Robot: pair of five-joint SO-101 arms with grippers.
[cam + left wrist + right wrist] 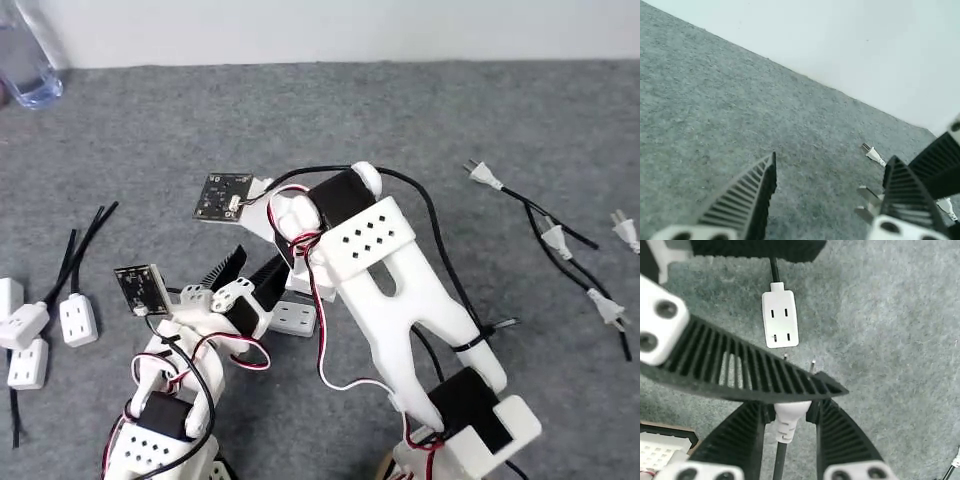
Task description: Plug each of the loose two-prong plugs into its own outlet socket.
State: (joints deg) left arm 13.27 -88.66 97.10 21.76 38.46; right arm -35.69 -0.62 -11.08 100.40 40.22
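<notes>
**Plug held in line with the socket, prongs leading**

The right gripper [790, 407] is clamped on a white plug [788, 421], with the cord [781, 455] trailing back between its fingers. The plug's long axis runs straight at the white socket [780, 320], which lies face up on the grey table [420, 120]. The socket is lined up lengthwise with the plug. The two prongs [813, 362] look set slightly to one side of the socket's slot pairs. I judge the coming move needs a small sideways correction before any push.

The left gripper [834, 162] stands wide apart and holds nothing. In the right wrist view one of its fingers [745, 367] crosses in front of the plug, hiding the plug's front and the roots of the prongs. The socket lies on the table below, not between the left fingers. They do not touch it.

How high the prongs ride above the slots cannot be read. In the high view both grippers meet at the centre of the frame, and the arms cover most of that spot.

The other loose plugs [485, 175] lie at the right of the high view. The spare sockets [78, 320] lie at its left edge. Both groups are well apart from the grippers.
</notes>
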